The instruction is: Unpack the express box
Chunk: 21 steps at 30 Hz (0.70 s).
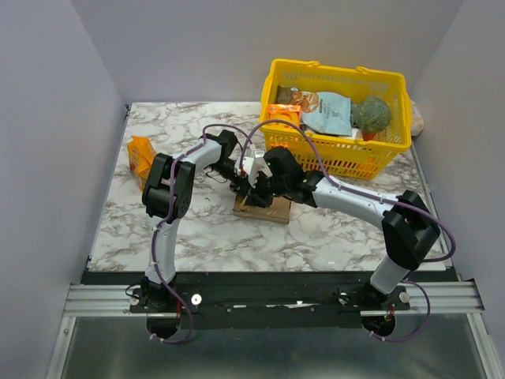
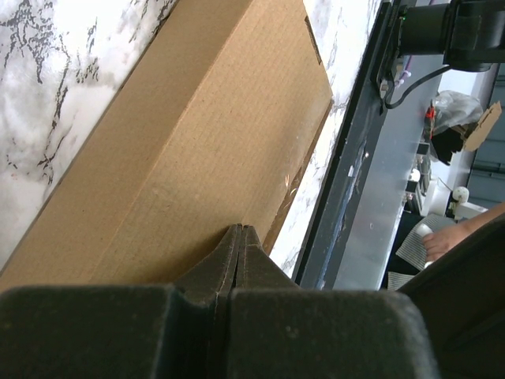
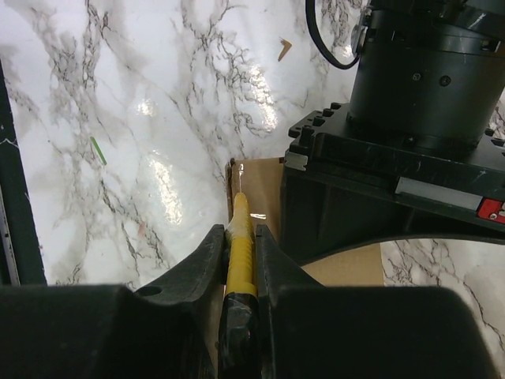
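Gripping a yellow cutter (image 3: pixel 241 268) in my right tool (image 3: pixel 239 231), its tip on the box (image 2: pixel 197 142), left tool (image 2: pixel 239 230) shut, empty, tips on the box top, box at the middle of the bench (image 1: pixel 197 237), basket (image 1: pixel 355 162) at the far right corner

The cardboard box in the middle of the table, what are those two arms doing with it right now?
Both arms are bent over the express box, which lies flat on the marble table and looks still closed. The right gripper is shut on a thin yellow tool, its tip at the box's edge. The left gripper is shut, its fingertips at the box's top face. The yellow basket of goods stands behind.
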Each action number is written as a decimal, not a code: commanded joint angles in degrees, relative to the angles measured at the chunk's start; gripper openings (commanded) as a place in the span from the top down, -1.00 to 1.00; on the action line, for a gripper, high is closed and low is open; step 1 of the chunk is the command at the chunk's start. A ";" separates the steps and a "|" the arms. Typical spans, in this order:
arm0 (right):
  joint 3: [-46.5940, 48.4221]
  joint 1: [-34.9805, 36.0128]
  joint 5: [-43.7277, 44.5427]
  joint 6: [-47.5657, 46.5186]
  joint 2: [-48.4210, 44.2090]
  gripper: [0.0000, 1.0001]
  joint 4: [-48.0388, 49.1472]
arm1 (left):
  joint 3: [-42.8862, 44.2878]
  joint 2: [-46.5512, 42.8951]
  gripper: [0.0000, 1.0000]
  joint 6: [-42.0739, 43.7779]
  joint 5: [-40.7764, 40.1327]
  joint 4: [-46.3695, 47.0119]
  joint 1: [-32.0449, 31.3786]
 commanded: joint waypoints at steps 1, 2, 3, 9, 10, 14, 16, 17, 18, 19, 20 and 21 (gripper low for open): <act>3.15 -0.84 -0.44 -1.95 2.91 0.99 -1.36 | -0.95 3.22 1.00 3.73 -9.12 1.67 -0.47; 3.25 -0.93 -0.44 -2.48 2.91 0.99 -1.71 | -1.04 3.05 1.00 3.82 -9.12 1.67 -0.47; 3.16 -0.93 -0.53 -3.88 2.83 0.99 -1.89 | -1.04 2.96 1.00 3.73 -9.30 1.58 -0.47; 0.70 -0.84 -1.93 -8.10 0.63 0.99 -5.84 | -0.95 2.78 1.00 4.43 -9.56 1.32 -0.47; 0.35 -0.93 -2.02 -8.72 0.37 0.99 -6.28 | -0.87 2.78 1.00 4.52 -9.65 1.23 -0.47; -0.71 -0.93 -0.97 -8.99 -1.12 0.99 -7.69 | -0.60 2.95 1.00 4.61 -9.74 1.14 -0.47; -0.88 -1.10 -0.88 -8.90 -1.39 0.99 -7.78 | -0.60 2.87 1.00 4.61 -9.74 1.14 -0.56; -0.97 -1.11 -0.88 -8.90 -1.48 0.99 -7.86 | -0.52 3.04 1.00 4.61 -9.65 1.06 -0.48; -0.97 -1.11 -0.79 -8.99 -1.57 0.99 -7.95 | -0.52 3.13 1.00 4.52 -9.74 1.14 -0.47; -0.97 -1.11 -0.79 -9.07 -1.65 0.99 -8.04 | -0.43 3.13 1.00 4.61 -9.74 1.14 -0.56; -0.97 -1.28 -0.79 -9.16 -1.74 0.99 -8.22 | -0.43 3.22 1.00 4.61 -9.74 1.06 -0.48; -0.97 -1.28 -0.79 -9.34 -1.83 0.99 -8.22 | -0.43 3.13 1.00 4.61 -9.82 1.05 -0.47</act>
